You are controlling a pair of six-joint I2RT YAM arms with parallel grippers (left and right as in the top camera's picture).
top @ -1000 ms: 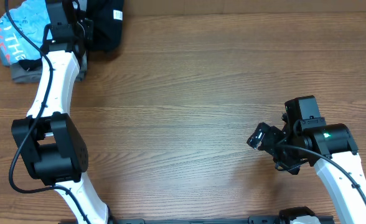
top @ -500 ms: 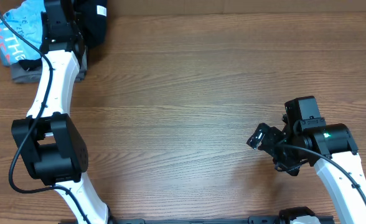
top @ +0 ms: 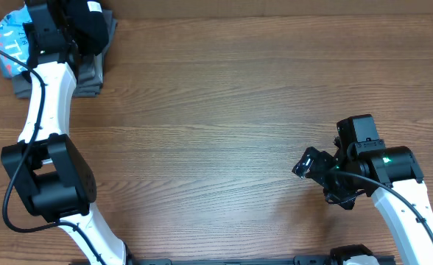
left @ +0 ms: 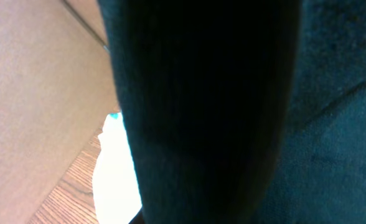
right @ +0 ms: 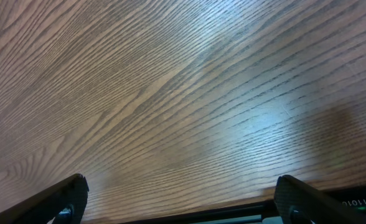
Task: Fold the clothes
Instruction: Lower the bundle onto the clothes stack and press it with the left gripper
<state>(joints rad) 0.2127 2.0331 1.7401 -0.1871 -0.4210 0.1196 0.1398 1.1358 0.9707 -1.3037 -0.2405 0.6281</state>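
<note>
A folded black garment (top: 93, 20) hangs from my left gripper (top: 71, 28) at the far left of the table, over a stack of folded clothes. The stack shows a blue printed garment (top: 6, 38) and a grey one (top: 91, 71) beneath. In the left wrist view the black garment (left: 233, 93) fills about the right two thirds of the frame and hides the fingers. My right gripper (top: 305, 162) is open and empty, low over bare wood at the right; its two fingertips show wide apart in the right wrist view (right: 183, 202).
The wooden table (top: 216, 110) stretches between the two arms. The table's front edge shows along the bottom of the right wrist view (right: 189, 214). The stack sits close to the table's far left corner.
My left gripper has carried the black garment leftward, from beside the stack to over it. The right arm has not moved.
</note>
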